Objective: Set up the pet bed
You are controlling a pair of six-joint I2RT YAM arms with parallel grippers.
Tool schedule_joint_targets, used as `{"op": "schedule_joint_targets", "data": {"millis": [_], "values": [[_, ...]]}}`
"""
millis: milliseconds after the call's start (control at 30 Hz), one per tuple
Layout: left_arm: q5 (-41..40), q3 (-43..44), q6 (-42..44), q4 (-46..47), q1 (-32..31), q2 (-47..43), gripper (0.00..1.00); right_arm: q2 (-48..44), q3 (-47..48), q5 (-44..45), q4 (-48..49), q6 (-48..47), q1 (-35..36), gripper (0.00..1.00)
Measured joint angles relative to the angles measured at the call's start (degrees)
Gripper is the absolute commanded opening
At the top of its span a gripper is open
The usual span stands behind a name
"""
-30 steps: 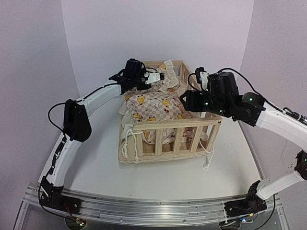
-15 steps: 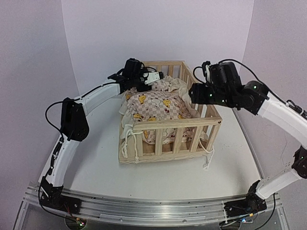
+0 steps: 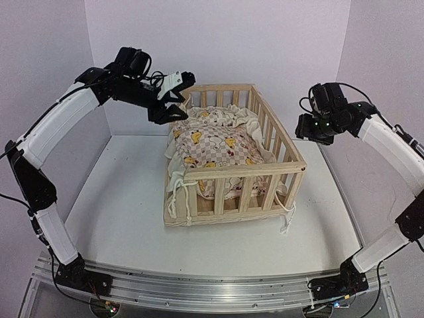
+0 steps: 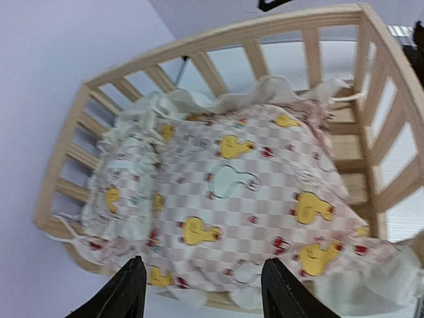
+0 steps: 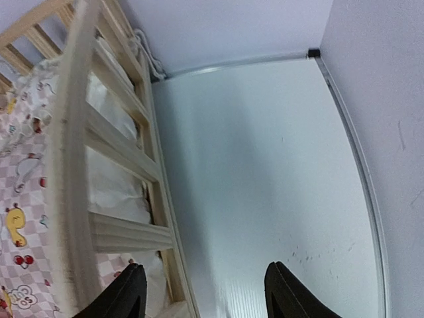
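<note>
— Checking the pet bed frame: standing on the table, with the cushion lying inside, humped in the middle and riding up against the far rail.

— Noting the left gripper too, hanging above the far left corner, fingers spread and grasping nothing. Likewise seeing the right gripper out beyond the right rail, parted wide, nothing between the fingers.

— Worrying about the ruffle, though: seeming to spill over the left rail instead of sitting flat inside.

— And about the tie strings, dangling outside the slats at the near left corner (another trailing onto the table at the near right). Probably risking a snag on a finger when reaching back in.

— Meaning what, dragging the whole frame sideways?

— Possibly sliding or tipping it, judging by the thin, light-looking wood. Also risking pinching cloth against a slat, and so pulling the cushion up and out rather than smoothing it.

— Favouring a safer route, then: coming down from above, well inside the rails, pressing on the checked middle and avoiding the strings.

— Agreeing. Also watching the right arm, for fear of knocking the top rail by swinging in low.
</note>
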Motion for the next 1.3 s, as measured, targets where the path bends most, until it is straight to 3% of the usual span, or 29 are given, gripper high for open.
{"op": "schedule_joint_targets", "data": {"millis": [200,400,533,667,833,967,1067,1133,1167,1300], "values": [[7.4,-10.0,-3.7,-6.6,2.4,-2.8,0.61,0.0,-6.4,-9.8,-2.4,0.7,-1.9,0.55],[11.8,-16.9,-10.6,-3.2,18.4,-4.5,0.61,-3.6,-13.0,-17.2,-1.5,5.0,-1.5,0.52],[12.4,-23.0,-15.2,0.6,26.2,-6.7,0.61,-6.9,-15.9,-16.8,-1.8,8.8,3.5,0.52],[12.4,-25.7,-18.1,3.7,28.5,-6.8,0.61,-7.2,-16.1,-16.6,-2.6,11.6,11.0,0.54],[12.5,-28.4,-19.7,5.9,28.5,-7.4,0.63,-8.9,-16.1,-14.2,-3.1,12.1,13.7,0.58],[12.0,-34.6,-21.9,10.4,28.7,-11.5,0.66,-12.4,-16.2,-11.3,-4.8,8.6,6.5,0.61],[11.8,-45.3,-26.5,19.5,30.3,-18.4,0.72,-13.9,-17.0,-8.9,-4.3,3.7,-2.0,0.63],[10.6,-53.2,-30.6,27.3,31.9,-22.7,0.83,-14.4,-19.5,-7.5,-2.3,-0.1,-6.3,0.63],[8.7,-57.0,-33.2,31.9,32.4,-24.3,0.96,-14.8,-21.8,-7.4,-0.4,-1.9,-8.3,0.63],[-1.7,-68.8,-46.3,46.0,33.1,-26.6,1.00,-17.8,-33.9,-10.2,8.1,-5.6,-16.5,0.65]]}}
